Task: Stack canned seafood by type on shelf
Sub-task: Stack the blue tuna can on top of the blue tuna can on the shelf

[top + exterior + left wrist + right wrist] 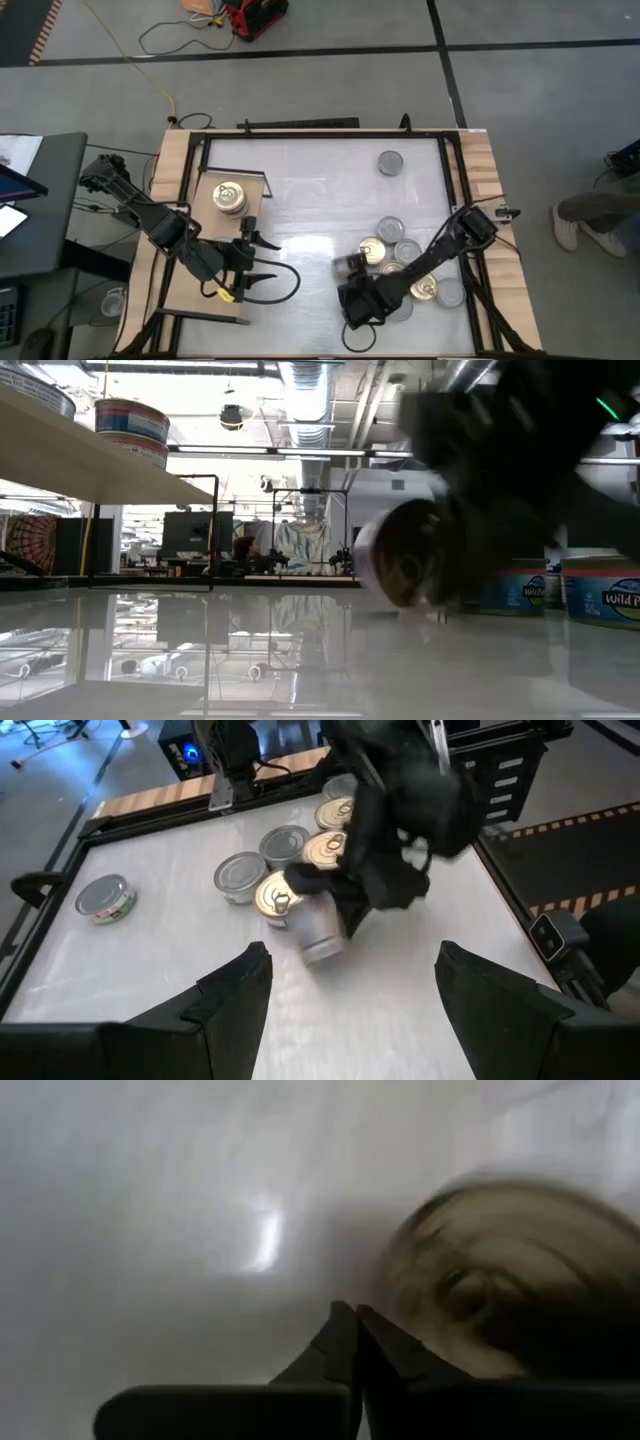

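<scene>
The right gripper (350,290) is hanging low over the white table (310,200), its fingers (345,1342) pressed together on nothing; a tin (350,264) is lying tipped on its side just beside it, blurred; more tins (400,262) are clustering near it, one tin (390,162) sitting apart; the left gripper (262,262) is waiting with fingers apart over the shelf (190,300), where gold-topped tins (229,196) are standing stacked.

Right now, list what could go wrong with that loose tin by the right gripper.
The right gripper is shut on nothing, and a blurred tin lies tipped beside it, so it may roll off across the table. It could also knock into the tin cluster close by.
</scene>
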